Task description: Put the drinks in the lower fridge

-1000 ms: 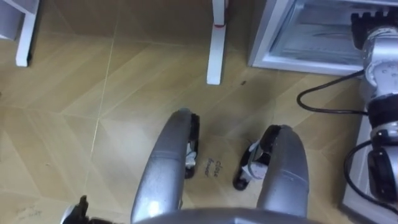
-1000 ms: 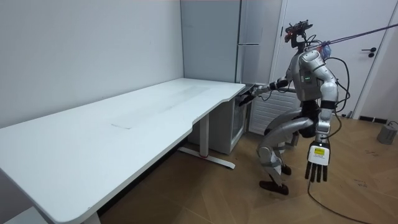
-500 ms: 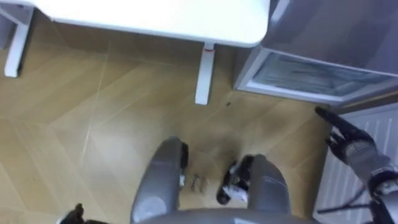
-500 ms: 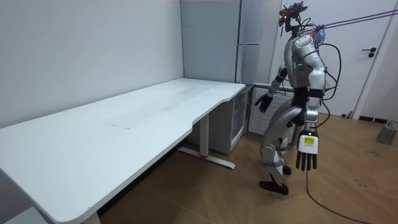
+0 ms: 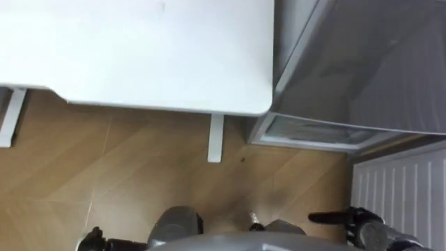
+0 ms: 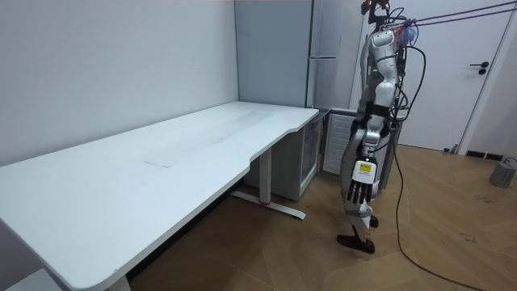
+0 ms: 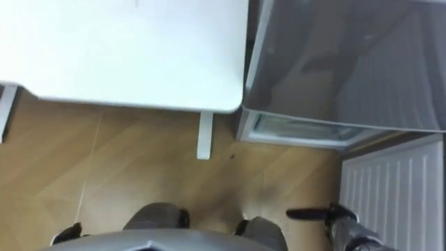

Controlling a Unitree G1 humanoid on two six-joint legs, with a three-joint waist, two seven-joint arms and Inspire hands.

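- The robot stands upright on the wooden floor, just off the end of the white counter
- lower fridge: low on the floor beside the counter's end, at the foot of the tall grey fridge, its door open, a clear drawer front showing inside; I cannot make out any drinks inside it
- right hand: low at the robot's right side, near the lower fridge's open door; fingers straight and apart, holding nothing
- left hand: hangs at the thigh in the room view; fingers straight down, empty
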